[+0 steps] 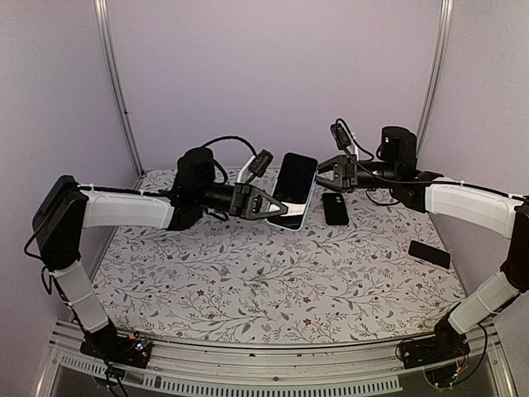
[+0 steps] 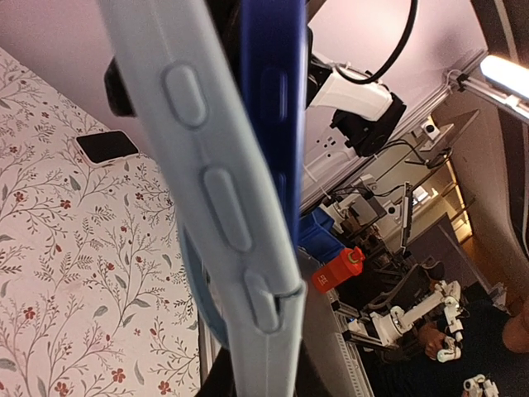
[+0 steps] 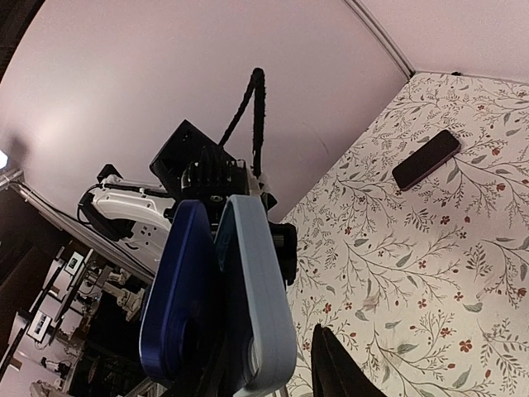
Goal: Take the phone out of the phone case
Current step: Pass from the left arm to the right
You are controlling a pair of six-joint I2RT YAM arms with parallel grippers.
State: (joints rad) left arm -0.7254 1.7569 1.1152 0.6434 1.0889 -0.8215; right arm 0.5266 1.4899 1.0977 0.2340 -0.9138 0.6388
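The phone (image 1: 295,184), dark blue with a black screen, sits in a light blue case (image 1: 307,211) and is held up on edge above the back of the table. My left gripper (image 1: 277,207) is shut on the case's lower left part. In the left wrist view the case (image 2: 207,182) fills the middle with the phone's blue edge (image 2: 269,99) beside it. My right gripper (image 1: 324,172) is open at the phone's right edge. In the right wrist view the phone (image 3: 178,289) has lifted away from the case (image 3: 256,281) at this end, and one finger (image 3: 331,368) stands clear of the case.
A small black phone (image 1: 335,208) lies on the floral table cover (image 1: 248,273) just to the right of the held phone. Another black phone (image 1: 430,254) lies near the right edge. Pale walls and metal posts close the back and sides.
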